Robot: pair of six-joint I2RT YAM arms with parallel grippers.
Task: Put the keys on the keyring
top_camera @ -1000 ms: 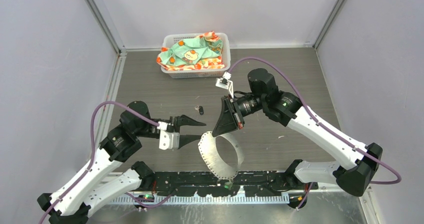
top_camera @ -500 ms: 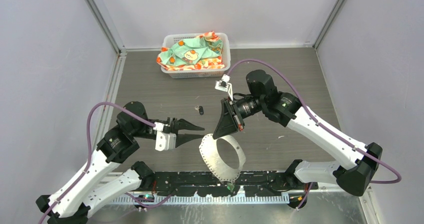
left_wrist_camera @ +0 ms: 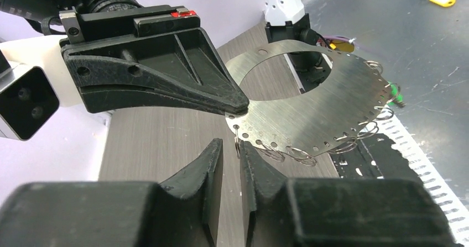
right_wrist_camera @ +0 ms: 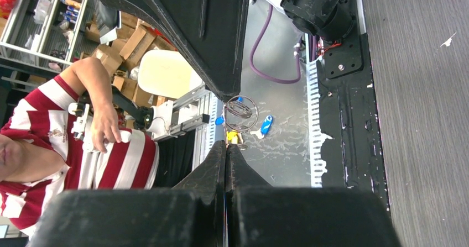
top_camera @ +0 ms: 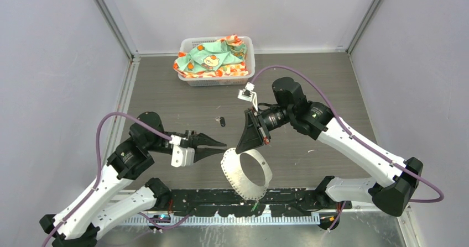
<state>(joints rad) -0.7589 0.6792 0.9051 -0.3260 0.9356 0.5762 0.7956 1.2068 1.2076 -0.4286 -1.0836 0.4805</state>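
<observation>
Quick update from us: the main change over the last second is the left gripper (top_camera: 223,147). Its jaws were wide apart and then narrowed, and now there's only a slim gap between them. The arm itself has barely shifted. It's parked just left of the keyring (top_camera: 251,172), with its tips near the ring's left edge.

In the left wrist view, one of the little wire loops (left_wrist_camera: 237,143) hanging off the band's punched edge sits right in that gap. We can't tell whether the pads are touching it yet, but they're starting to open again.

The right gripper (top_camera: 238,150) hasn't budged. Its jaws are pressed together on the far-left edge of the band, holding the keyring up off the table (top_camera: 166,92) near the middle.

The black-headed key (top_camera: 222,122) lies loose on the table, just beyond the left gripper's tips and apart from the ring. The green one is at the near end of the band, by the wire loops.

Our read is that no key is being threaded yet. The left side is starting to open again by a loop, and the black key still needs picking up.
</observation>
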